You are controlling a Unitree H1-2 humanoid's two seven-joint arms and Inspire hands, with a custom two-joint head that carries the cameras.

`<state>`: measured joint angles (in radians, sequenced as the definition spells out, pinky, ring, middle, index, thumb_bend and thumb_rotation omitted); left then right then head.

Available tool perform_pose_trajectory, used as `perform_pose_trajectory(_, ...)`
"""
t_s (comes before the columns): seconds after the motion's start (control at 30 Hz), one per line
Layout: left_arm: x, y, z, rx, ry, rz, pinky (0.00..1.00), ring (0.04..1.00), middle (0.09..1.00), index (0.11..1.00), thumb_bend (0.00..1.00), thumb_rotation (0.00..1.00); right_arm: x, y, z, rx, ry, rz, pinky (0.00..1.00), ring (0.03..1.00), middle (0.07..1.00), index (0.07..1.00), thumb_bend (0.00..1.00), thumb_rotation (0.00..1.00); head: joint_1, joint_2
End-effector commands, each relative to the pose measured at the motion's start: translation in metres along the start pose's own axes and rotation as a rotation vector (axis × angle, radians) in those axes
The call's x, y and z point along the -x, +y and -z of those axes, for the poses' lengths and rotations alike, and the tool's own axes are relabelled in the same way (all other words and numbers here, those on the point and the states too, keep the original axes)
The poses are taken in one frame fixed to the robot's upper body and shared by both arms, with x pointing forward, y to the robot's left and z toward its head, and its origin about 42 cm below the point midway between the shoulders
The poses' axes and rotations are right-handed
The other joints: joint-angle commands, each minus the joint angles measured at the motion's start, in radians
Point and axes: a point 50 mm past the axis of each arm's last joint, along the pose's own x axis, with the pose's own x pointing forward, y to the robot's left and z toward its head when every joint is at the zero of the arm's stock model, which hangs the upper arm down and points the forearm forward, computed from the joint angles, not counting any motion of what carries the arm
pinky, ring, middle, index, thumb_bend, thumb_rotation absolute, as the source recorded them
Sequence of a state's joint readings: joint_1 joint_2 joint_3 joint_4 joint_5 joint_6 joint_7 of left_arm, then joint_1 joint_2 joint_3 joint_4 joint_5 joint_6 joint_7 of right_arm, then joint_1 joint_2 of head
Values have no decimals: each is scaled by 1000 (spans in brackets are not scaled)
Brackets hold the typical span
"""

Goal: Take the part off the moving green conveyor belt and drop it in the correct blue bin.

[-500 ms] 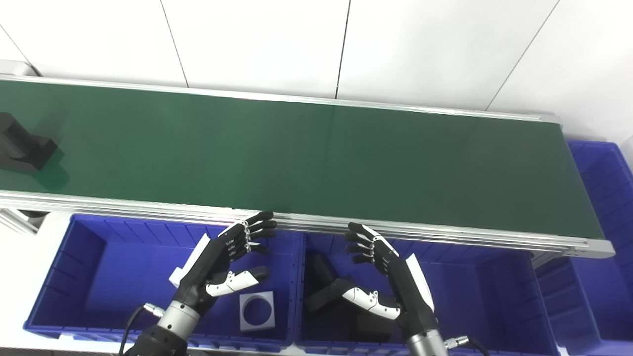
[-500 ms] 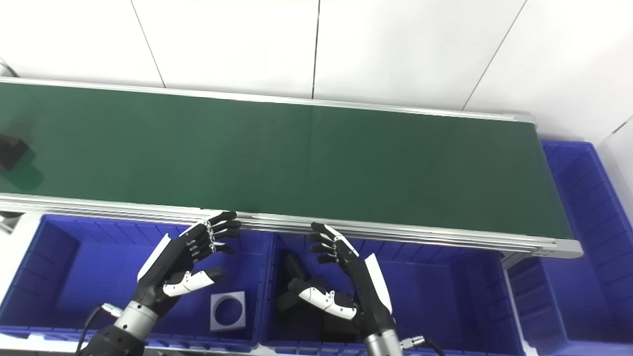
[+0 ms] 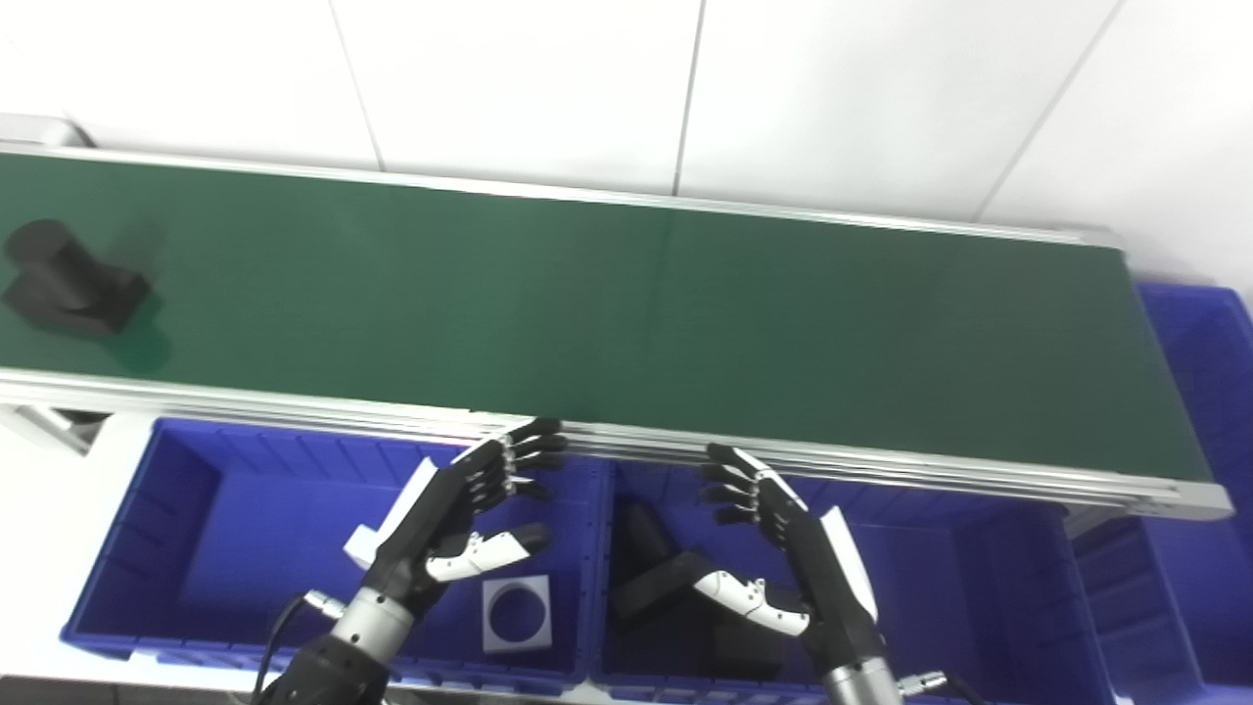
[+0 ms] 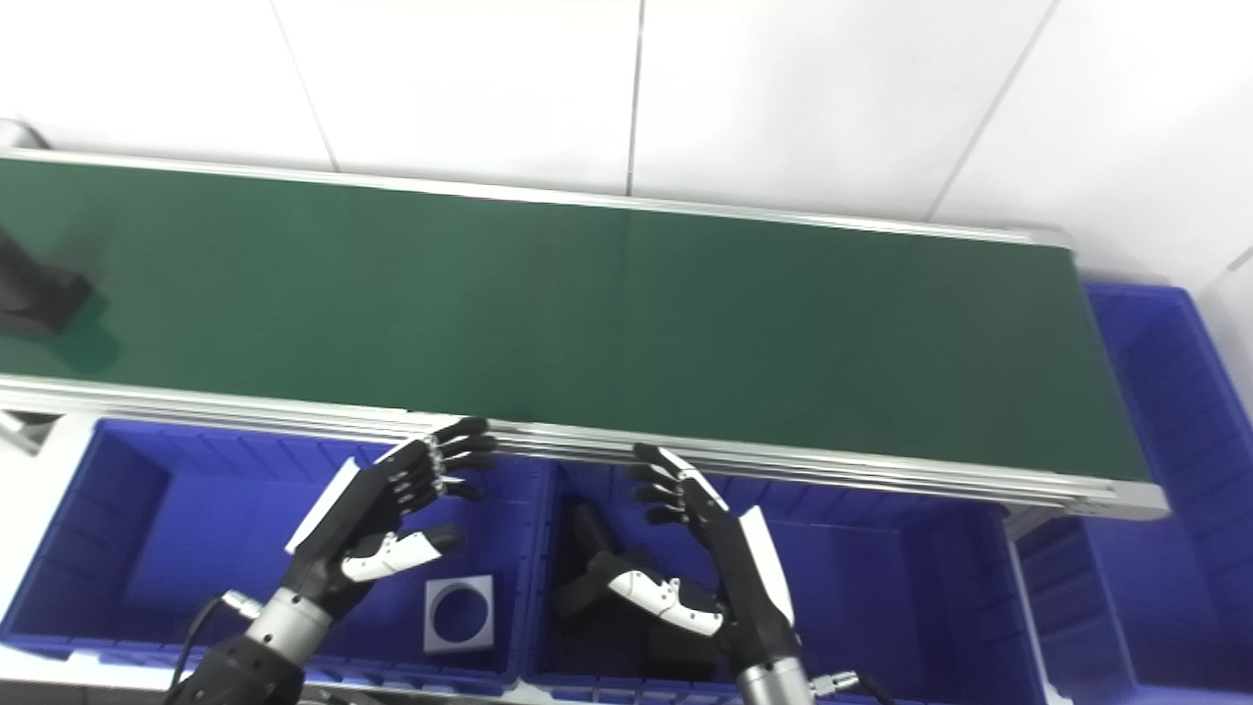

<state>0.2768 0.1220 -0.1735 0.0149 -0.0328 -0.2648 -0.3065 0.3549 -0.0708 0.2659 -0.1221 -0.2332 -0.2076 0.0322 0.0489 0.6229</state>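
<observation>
Part sits at the far left of the green belt, well apart from both hands; in the right eye view it is cut by the frame edge. It is dark, matte, with a round stub rising from a blocky base. Looks rigid, likely moulded or printed plastic, so probably light and not fragile; the matte skin should not slip much. Best hold, by my read: fingers across the flat sides of the base, thumb opposite, or wrap the stub from above. Left hand is empty, fingers spread, hovering over the left bin, fingertips near the belt's near rail. Right hand is likewise empty and spread, over the middle bin. A dark piece of similar build lies in the middle bin; a pale square plate with a round hole lies in the left bin. A third bin stands at the belt's right end. Matching by shape, the part likely belongs in the middle bin.
</observation>
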Motion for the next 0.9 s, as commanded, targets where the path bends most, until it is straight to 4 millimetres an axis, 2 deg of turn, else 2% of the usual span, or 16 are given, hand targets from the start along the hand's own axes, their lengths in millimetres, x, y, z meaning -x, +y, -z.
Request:
perform_pose_trajectory(0.0,-8,-1,-7,-14,-56,-2,637,771,806,830,863,536,-4,-2,-7,-16,-76,4,687,754,798,845,557,359,14,-9)
perform_pose_trajectory(0.2,-11,-6,-2,-10,-51,4,646,774,803,829,859,528,-4,-6,-1,-16,-68,7,680,751,797,851,553,363,73,-50)
perform_pose_trajectory(0.37,-14,-12,3,-2,-44,3,654,771,797,827,885,521,-5,-10,5,-7,-65,8,674,746,797,856,554,402,163,-103)
perform_pose_trajectory(0.6,-17,-14,8,-1,-34,1,642,770,799,816,867,462,-5,-13,11,12,-78,13,665,747,801,859,545,473,195,-136)
perform_pose_trajectory(0.87,-22,-16,12,1,-39,6,625,760,796,816,858,436,-8,-18,17,21,-79,23,648,739,794,855,544,489,235,-173)
